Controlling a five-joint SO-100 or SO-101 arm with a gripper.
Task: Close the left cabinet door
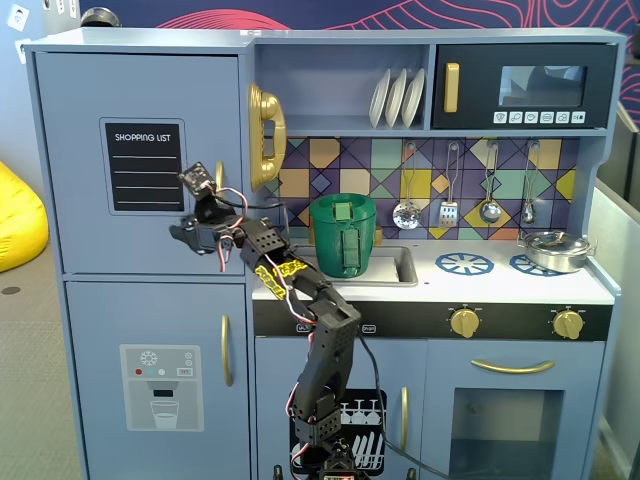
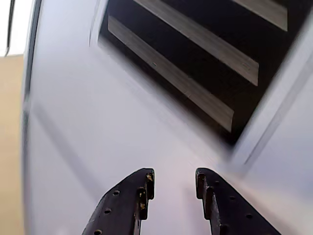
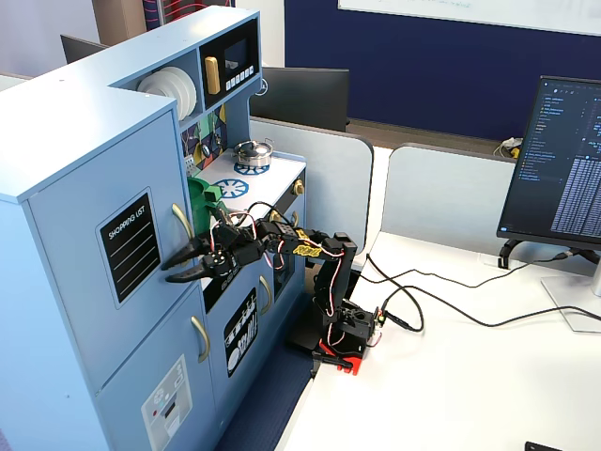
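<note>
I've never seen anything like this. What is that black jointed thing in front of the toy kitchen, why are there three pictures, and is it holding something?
The black jointed thing is a small robot arm standing on a white table next to a blue toy kitchen. At its tip is a two-fingered hand, which is open and holds nothing.

Two pictures come from cameras that stand still: one faces the kitchen head-on, the other looks from the side and also shows a computer monitor. The third comes from a camera riding on the arm itself, so you see the two dark fingers from behind, very near a pale blue surface.

That surface is the tall door with the black "SHOPPING LIST" board. It looks shut or nearly so; whether the fingertips touch it is hard to tell. On the kitchen counter sit a green bin and a small silver pot.
</note>
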